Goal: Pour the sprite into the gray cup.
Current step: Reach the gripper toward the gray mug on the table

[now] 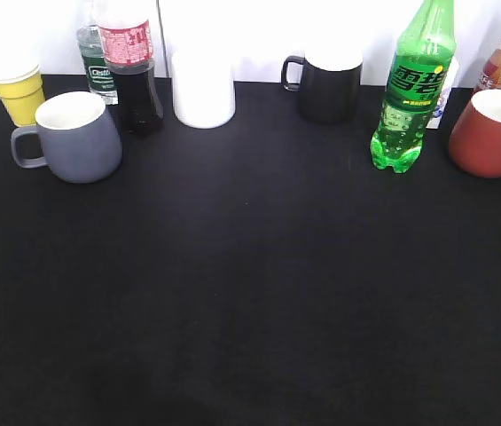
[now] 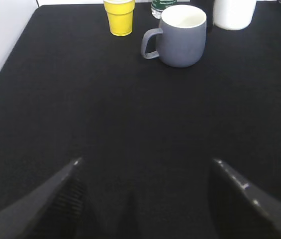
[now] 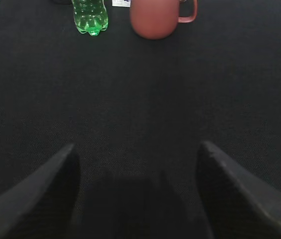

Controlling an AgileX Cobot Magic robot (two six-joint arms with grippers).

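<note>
Sprite [image 1: 414, 93] upright, back right of tabletop [image 1: 250, 302], green liquid filling it, cap cut off. Gray cup [image 1: 77, 138] back left, white inside, contents unseen. Three mugs, four bottles counted, one partly cropped. My left end effector [image 2: 145, 199] and right end effector [image 3: 138, 194] both spread apart, holding nothing.

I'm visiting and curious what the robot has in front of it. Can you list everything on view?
Sprite bottle: one, bright green, upright, back right.
Gray cup: one, blue-gray, white inside, left, handle facing left.
Cola bottle: one, dark, red label, behind gray cup.
Small bottle: one, clear, dark-green label, back left.
Yellow cup: one, far left.
White cup: one, back centre.
Black mug: one, back.
Red-brown mug: one, far right.
Table: one, black.
Left gripper: open, above bare table.
Right gripper: open, above bare table.
</note>
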